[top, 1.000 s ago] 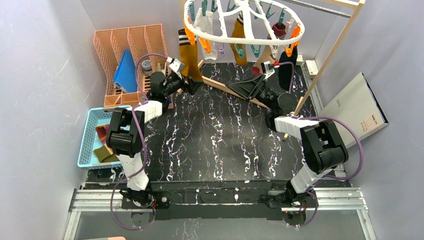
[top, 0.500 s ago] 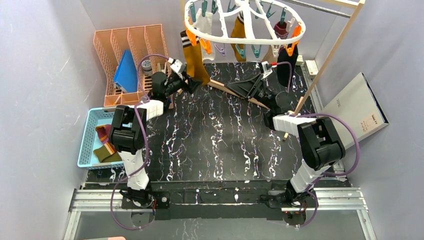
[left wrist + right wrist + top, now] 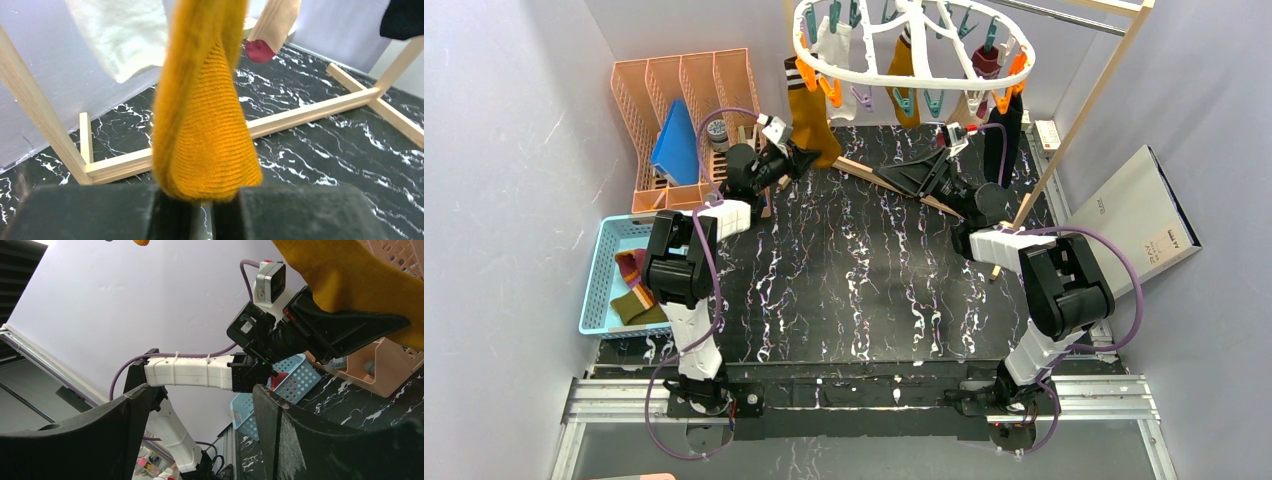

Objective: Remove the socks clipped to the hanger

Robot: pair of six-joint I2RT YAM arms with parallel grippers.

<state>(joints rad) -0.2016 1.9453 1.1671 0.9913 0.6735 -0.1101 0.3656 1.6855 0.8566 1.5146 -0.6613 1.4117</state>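
Clenched with the left gripper [image 3: 202, 202] on the toe of the mustard-yellow knitted sock [image 3: 205, 125]. Hanging long and vertical, straight above those jaws, clipped at the left rim of the large white plastic oval hanger [image 3: 904, 75]. Released and empty at the right gripper [image 3: 200, 400], farther off.

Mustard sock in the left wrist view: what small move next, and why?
Probably draw the left gripper gently downward: its jaws are closed on the toe of the mustard sock, whose cuff is clipped to the hanger.
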